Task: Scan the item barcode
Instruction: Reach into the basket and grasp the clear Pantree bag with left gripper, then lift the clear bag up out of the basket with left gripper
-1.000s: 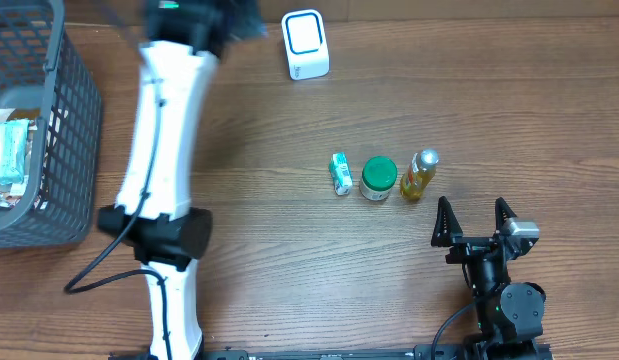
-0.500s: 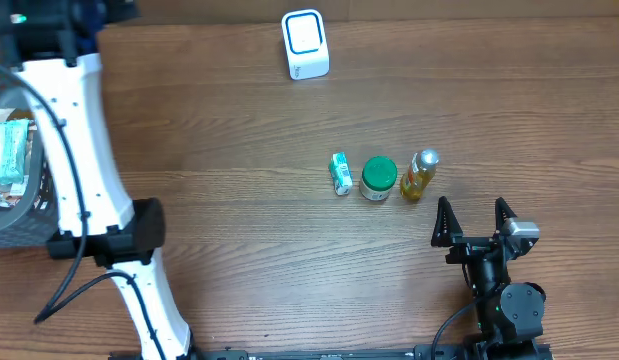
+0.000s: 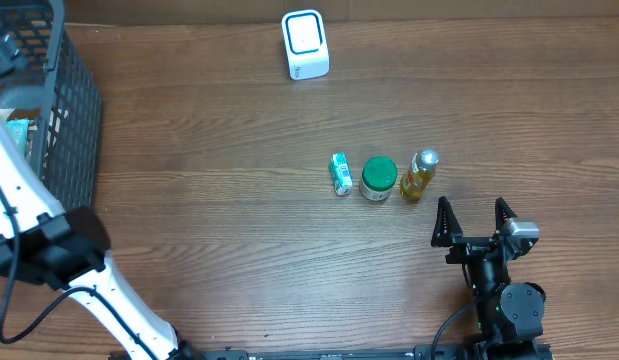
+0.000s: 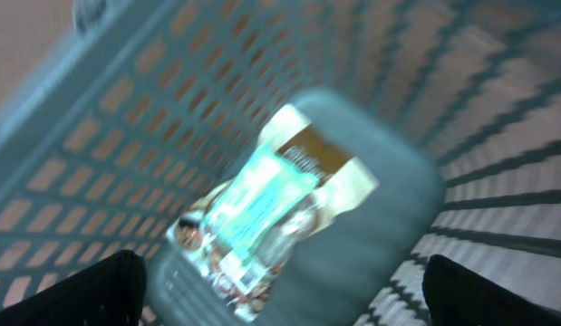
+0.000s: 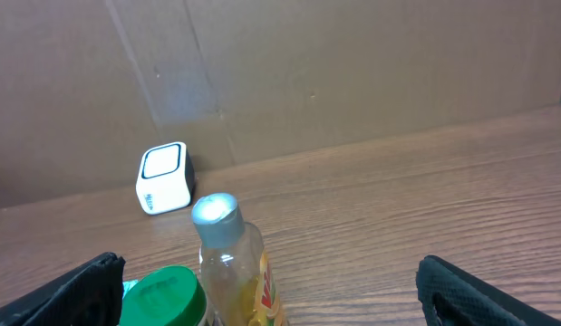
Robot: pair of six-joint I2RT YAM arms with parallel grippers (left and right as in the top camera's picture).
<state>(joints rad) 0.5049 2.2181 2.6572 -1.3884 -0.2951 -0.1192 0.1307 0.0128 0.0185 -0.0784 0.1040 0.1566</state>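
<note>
Hovering my left claw [image 4: 280, 272] over the inside of the grey basket [image 3: 77, 130] at the far left edge of the table [image 3: 239, 250] right now. The fingers [image 4: 90, 290] are spread about as wide as they go, with nothing pinched between them. The wrist view is pretty smeared, but you can make out a teal-and-white packet [image 4: 262, 217] with a brown patch at one end. It's lying flat on the basket floor, below the claw and clear of both fingers. From overhead only a sliver of it peeks out between my white arm [image 3: 14, 210] and the basket wall.

My right claw [image 3: 472, 212] is parked near the front right of the table, also wide open, holding nothing, pointing toward the back. Just ahead of it is a little row of stuff, well apart from the basket: a small green carton [image 3: 340, 173], a jar [image 3: 378, 178] with a green lid, and a yellow bottle [image 3: 419, 174] with a silver cap. They sit just beside each other, with the bottle nearest the right claw. Can't tell from here whether they actually touch.

The scanner [image 3: 305, 44], a white box with a blue-framed face, sits at the back edge of the table, well away from the packet and from both claws. In the right wrist view it shows up behind the jar and bottle, in front of a brown cardboard wall [image 5: 353, 72]. Can't make out a barcode on anything, it's all too blurry or too small.
</note>
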